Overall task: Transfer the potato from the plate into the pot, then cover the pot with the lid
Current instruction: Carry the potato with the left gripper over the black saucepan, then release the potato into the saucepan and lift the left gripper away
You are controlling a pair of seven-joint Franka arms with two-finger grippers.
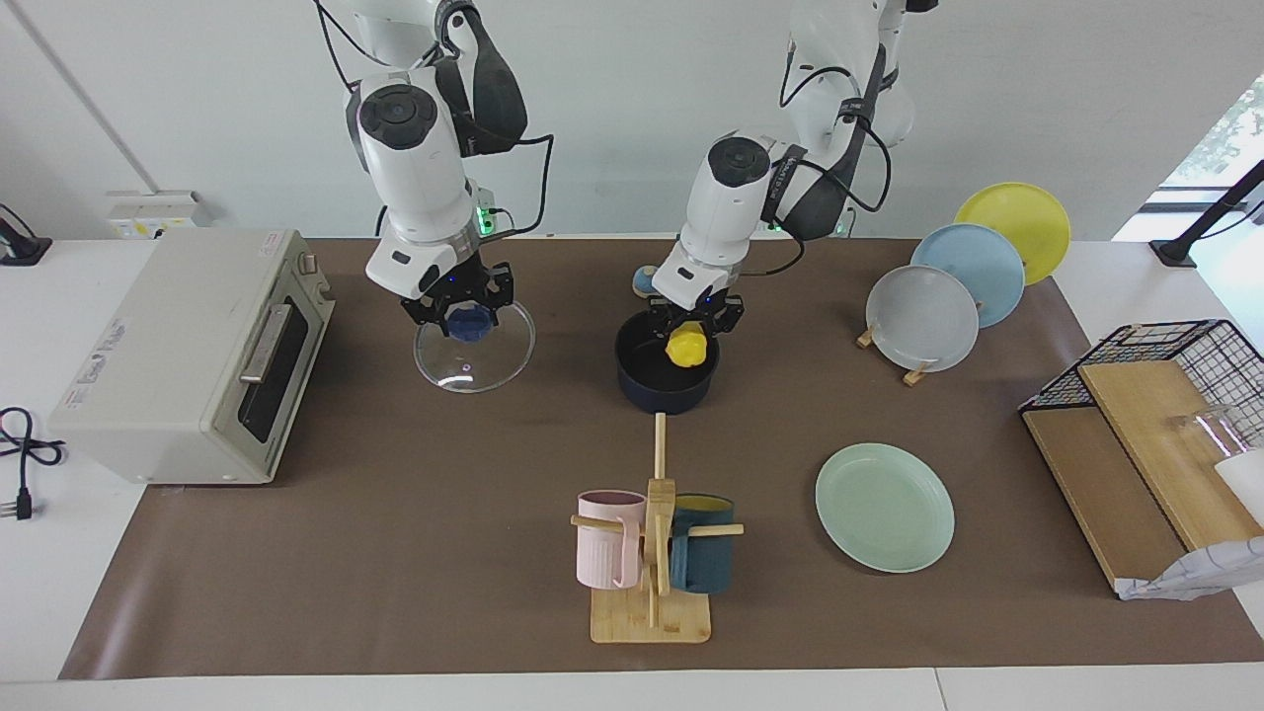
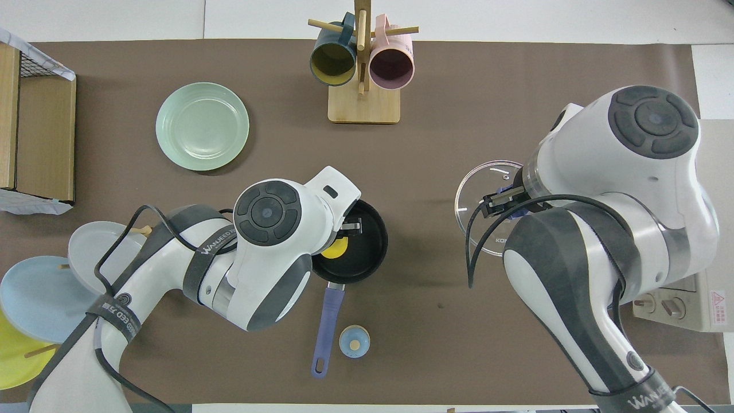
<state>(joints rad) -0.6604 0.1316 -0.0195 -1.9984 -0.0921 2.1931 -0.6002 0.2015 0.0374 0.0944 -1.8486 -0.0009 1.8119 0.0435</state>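
Each arm wears a dark band lettered "WANJEED": one on the left arm, one low on the right arm. The toaster oven carries a red triangular warning sticker, its small print unreadable.

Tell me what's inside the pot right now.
Over the pot the left claw holds the potato at its mouth. Its dark bottom looks otherwise bare, though the arm covers part of it from above.
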